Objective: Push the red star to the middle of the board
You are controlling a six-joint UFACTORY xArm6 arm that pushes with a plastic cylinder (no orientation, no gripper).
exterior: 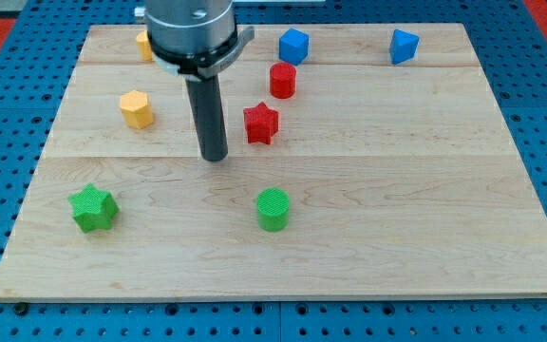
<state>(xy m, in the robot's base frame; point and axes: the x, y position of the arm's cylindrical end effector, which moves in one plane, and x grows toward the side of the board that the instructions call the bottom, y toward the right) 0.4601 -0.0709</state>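
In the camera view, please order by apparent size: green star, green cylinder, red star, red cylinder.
1. green star
2. green cylinder
3. red star
4. red cylinder
The green blocks lie nearer the view's bottom, possibly closer.

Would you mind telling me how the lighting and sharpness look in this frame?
Camera view: even, soft light, only faint shadows under the blocks; no glare on the board. The red star and my tip, just to its left, look sharp; the rod's mount at the view's top is cropped.

look: red star (261,123), small chunky block
pose: lying flat on the board
spot: just above and left of the board's middle
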